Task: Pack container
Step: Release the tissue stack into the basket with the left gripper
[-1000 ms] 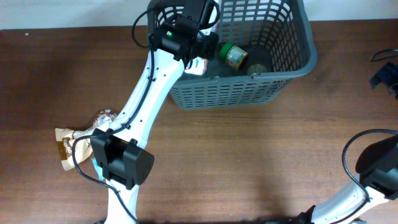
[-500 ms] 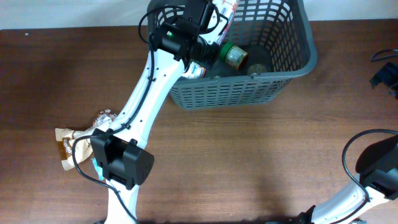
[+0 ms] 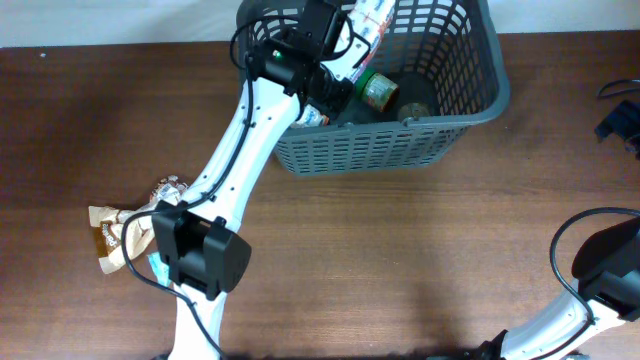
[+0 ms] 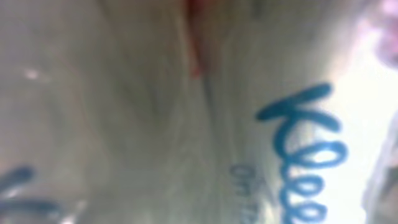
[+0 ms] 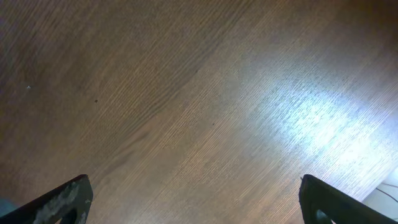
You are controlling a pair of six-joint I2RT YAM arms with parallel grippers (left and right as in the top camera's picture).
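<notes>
We see the container (image 3: 497, 75) at far centre of the table (image 3: 420, 260), w/ a green-lidded jar (image 3: 378, 90) and a dark round item (image 3: 415, 100) on its floor. At left, crumpled brown wrappers (image 3: 125, 220) lie beside the left arm's base, well apart from the container. The left gripper (image 3: 340, 55) is inside the container's near-left part, pinching a white tissue pack (image 3: 366, 24) that tilts up toward the far rim; the pack fills the wrist view, fingers hidden. Left arm stretches from near left diagonally over the near rim. The right gripper (image 5: 194, 202) is spread wide, empty, over bare wood at the right edge, about midway back
</notes>
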